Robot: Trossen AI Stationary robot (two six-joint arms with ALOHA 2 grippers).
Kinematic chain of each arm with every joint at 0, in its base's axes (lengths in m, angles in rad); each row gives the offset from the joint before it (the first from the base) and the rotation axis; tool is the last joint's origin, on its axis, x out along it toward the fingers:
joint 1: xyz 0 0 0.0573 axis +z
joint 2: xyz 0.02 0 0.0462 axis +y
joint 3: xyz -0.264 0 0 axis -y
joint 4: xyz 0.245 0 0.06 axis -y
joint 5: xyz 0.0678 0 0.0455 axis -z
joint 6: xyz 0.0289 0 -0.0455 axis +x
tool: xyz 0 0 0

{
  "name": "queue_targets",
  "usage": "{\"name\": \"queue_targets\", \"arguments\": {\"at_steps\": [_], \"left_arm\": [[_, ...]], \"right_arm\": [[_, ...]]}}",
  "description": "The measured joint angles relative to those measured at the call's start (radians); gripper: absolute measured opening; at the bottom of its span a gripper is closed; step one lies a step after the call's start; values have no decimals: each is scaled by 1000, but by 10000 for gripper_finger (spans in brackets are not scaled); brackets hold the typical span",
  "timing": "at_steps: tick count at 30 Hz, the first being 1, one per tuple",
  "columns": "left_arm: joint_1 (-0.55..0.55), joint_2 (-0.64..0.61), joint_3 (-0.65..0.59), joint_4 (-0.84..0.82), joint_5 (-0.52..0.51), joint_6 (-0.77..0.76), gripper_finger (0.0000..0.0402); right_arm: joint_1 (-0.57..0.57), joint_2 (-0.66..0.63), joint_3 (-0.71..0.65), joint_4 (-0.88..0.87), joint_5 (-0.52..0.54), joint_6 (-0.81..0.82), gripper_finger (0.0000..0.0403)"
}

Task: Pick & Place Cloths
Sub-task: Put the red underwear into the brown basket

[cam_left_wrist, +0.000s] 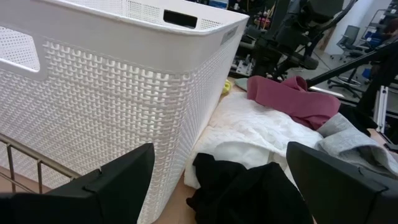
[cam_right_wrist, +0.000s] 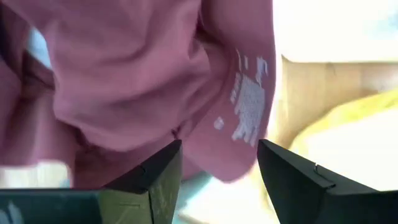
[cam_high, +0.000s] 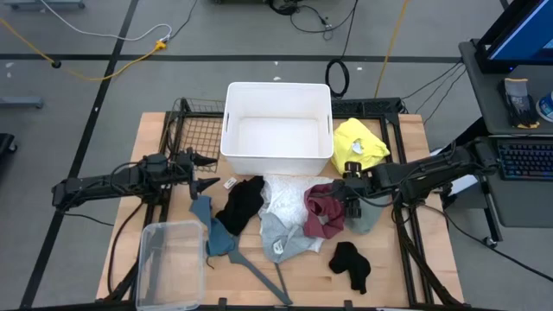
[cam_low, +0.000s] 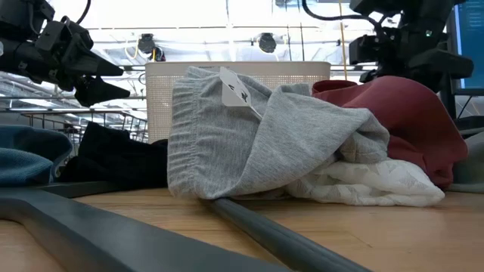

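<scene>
The yellow cloth lies right of the white basket, the other cloths in a heap in front of it: lacy white [cam_high: 289, 194], black [cam_high: 242, 206], light grey [cam_high: 281, 238], teal [cam_high: 212, 226], maroon [cam_high: 324, 212] and a second black one [cam_high: 350, 263]. My right gripper [cam_high: 346, 194] is open at the maroon cloth's right edge. In the right wrist view [cam_right_wrist: 219, 149] a fold of the maroon cloth [cam_right_wrist: 155, 81] fills the picture just ahead of the fingers. My left gripper [cam_high: 206, 173] is open and empty, above the table left of the black cloth [cam_left_wrist: 249, 193]. My right gripper's open fingers [cam_right_wrist: 155, 171] stand on either side of a lobe of the maroon cloth [cam_right_wrist: 217, 155], at its right edge. I cannot tell whether they touch it. The cloth lies on the heap, over the lacy white cloth.
A grey plastic hanger [cam_high: 263, 272] lies near the front edge, partly under the grey cloth. A clear plastic bin [cam_high: 170, 259] stands at the front left. A wire rack [cam_high: 194, 130] sits left of the basket. A grey-green cloth [cam_high: 365, 216] lies under my right arm.
</scene>
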Motion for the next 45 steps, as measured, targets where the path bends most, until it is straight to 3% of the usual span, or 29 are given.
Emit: {"name": "queue_targets", "arguments": {"at_steps": [4, 18, 22, 33, 45], "left_arm": [[0, 0, 0, 0, 0, 5, 365], [0, 0, 0, 0, 0, 5, 365], [0, 0, 0, 0, 0, 6, 365], [0, 0, 0, 3, 0, 6, 365], [0, 0, 0, 52, 0, -23, 365]], "right_arm": [[-14, 0, -65, 72, -52, 0, 201], [-21, 0, -240, 231, -41, 55, 194], [-21, 0, -246, 232, -40, 55, 159], [-18, 0, -218, 224, -80, 55, 8], [-12, -114, -30, 102, -108, 74, 2]]}}
